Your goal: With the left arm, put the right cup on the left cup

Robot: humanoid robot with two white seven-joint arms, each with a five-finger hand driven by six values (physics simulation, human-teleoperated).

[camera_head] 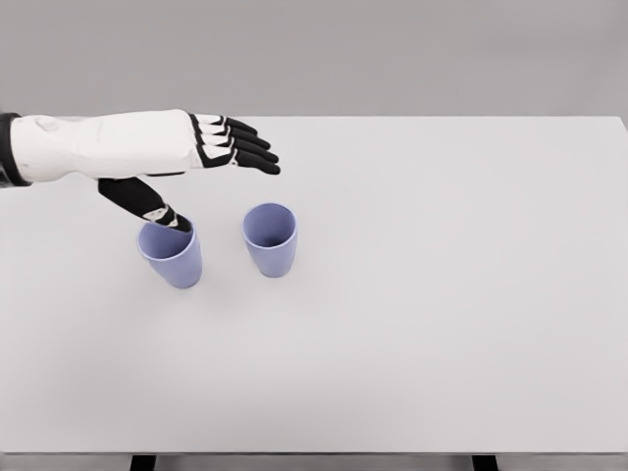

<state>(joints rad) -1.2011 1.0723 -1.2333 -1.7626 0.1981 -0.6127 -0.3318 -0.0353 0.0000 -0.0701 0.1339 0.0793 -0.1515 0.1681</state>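
Two light purple cups stand upright on the white table [442, 324]. The left cup [175, 260] sits under my left hand's thumb [149, 201], whose tip overlaps its rim. The right cup [270, 240] stands a short way to the right, untouched. My left hand [221, 172] comes in from the left edge, above and behind both cups, with its fingers [245, 149] stretched out flat toward the right and the thumb pointing down. It is open and holds nothing. The right arm does not show.
The table's far edge runs behind the hand, and its front edge lies near the bottom of the view. Two dark table legs [142, 462] show below the front edge.
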